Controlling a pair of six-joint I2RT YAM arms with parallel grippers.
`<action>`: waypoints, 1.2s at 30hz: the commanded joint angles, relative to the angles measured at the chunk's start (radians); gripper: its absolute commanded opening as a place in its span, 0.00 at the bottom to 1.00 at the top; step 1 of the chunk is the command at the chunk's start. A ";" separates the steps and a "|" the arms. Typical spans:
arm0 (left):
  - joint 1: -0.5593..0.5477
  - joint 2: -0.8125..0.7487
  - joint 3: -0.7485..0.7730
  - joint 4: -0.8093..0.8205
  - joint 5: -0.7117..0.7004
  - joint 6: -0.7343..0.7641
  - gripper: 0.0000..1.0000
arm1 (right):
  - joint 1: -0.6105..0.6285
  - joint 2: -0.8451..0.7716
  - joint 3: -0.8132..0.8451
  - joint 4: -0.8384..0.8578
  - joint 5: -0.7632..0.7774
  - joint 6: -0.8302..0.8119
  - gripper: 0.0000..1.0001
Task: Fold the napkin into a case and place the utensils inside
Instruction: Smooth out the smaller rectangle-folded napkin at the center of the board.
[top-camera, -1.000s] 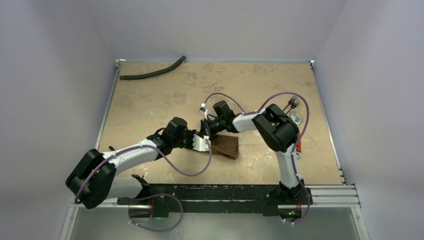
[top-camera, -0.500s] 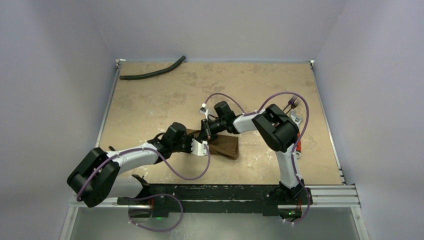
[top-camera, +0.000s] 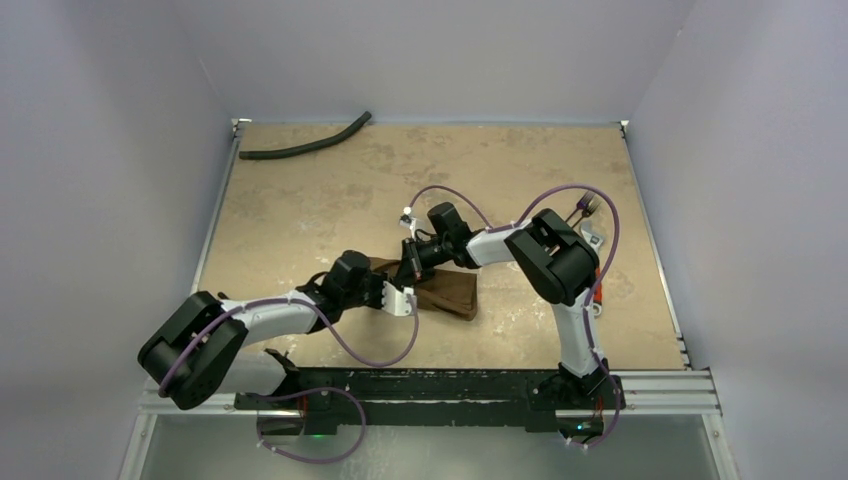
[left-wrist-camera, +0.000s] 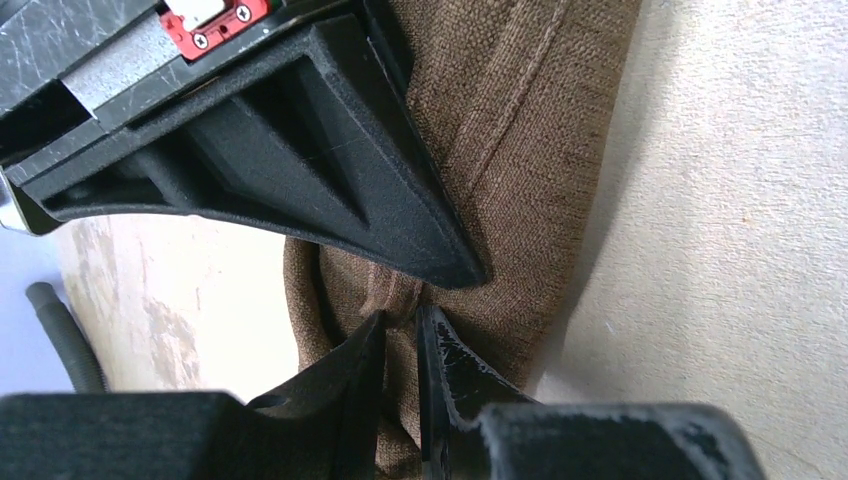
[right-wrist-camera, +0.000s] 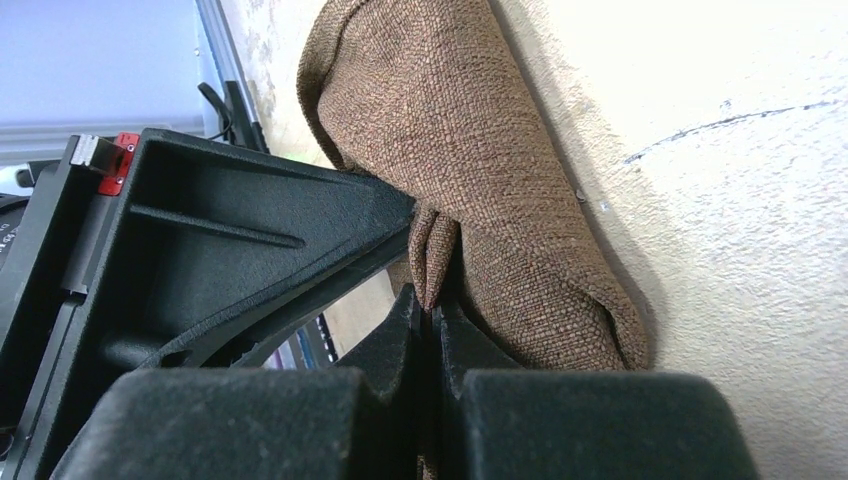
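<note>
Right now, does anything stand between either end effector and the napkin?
Nothing visible does. The right end effector is pinched shut on a fold of the napkin, and the left end effector grips a fold right beside it.

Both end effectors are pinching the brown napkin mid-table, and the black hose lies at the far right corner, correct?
No. The black hose lies at the far left corner, as the top external view shows. The rest holds: the left end effector and the right end effector both pinch the napkin mid-table.
</note>
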 joint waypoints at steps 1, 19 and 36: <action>0.005 0.015 -0.033 0.017 -0.050 0.020 0.17 | 0.005 -0.032 0.017 -0.046 -0.003 -0.013 0.00; 0.128 0.014 0.224 -0.185 0.053 -0.352 0.49 | 0.005 -0.008 -0.010 -0.070 0.024 0.001 0.00; 0.096 0.048 0.145 -0.040 0.027 -0.298 0.21 | 0.005 -0.031 -0.006 -0.074 0.039 0.023 0.00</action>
